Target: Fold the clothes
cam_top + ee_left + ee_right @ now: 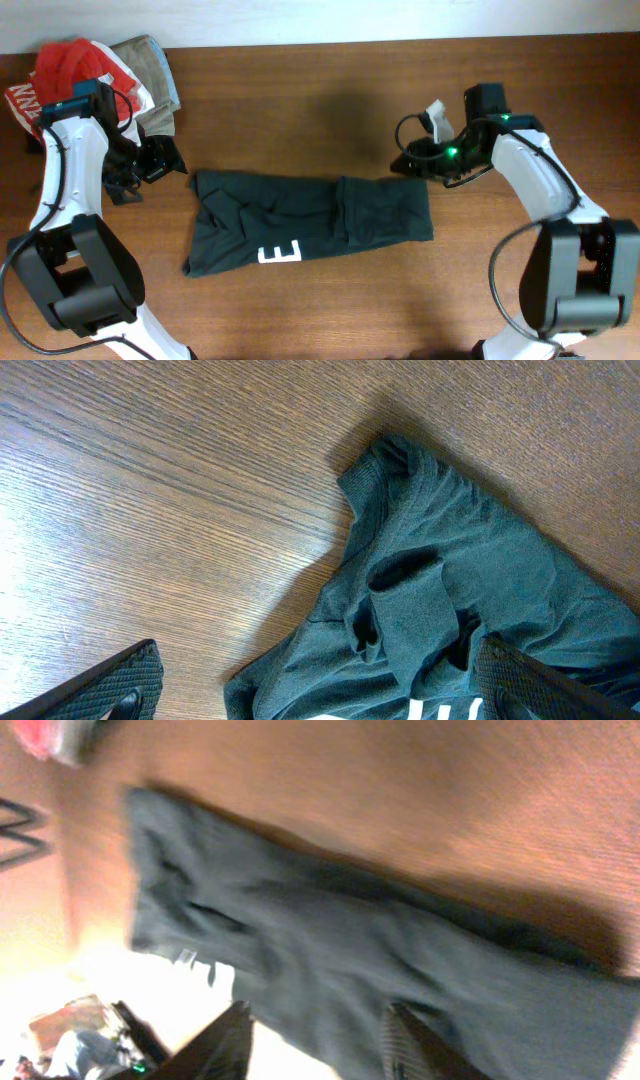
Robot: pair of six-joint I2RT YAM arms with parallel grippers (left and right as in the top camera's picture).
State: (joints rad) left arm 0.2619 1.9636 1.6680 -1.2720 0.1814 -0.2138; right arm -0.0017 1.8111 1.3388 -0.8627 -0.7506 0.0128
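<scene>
The dark green-black T-shirt (310, 222) lies folded into a long band across the middle of the table, with a white letter E on its front edge. My left gripper (160, 160) hangs open and empty just left of the shirt's left end. In the left wrist view the shirt (450, 610) fills the lower right, and the open fingers (320, 685) straddle its rumpled edge above it. My right gripper (410, 160) is open and empty just above the shirt's right end. The right wrist view is blurred; the shirt (400, 960) runs across it, past the fingers (315, 1040).
A red shirt with white lettering (60, 75) and a folded khaki garment (150, 65) are piled at the back left corner. The wooden table (300, 100) is bare behind the dark shirt. The table's back edge runs behind it.
</scene>
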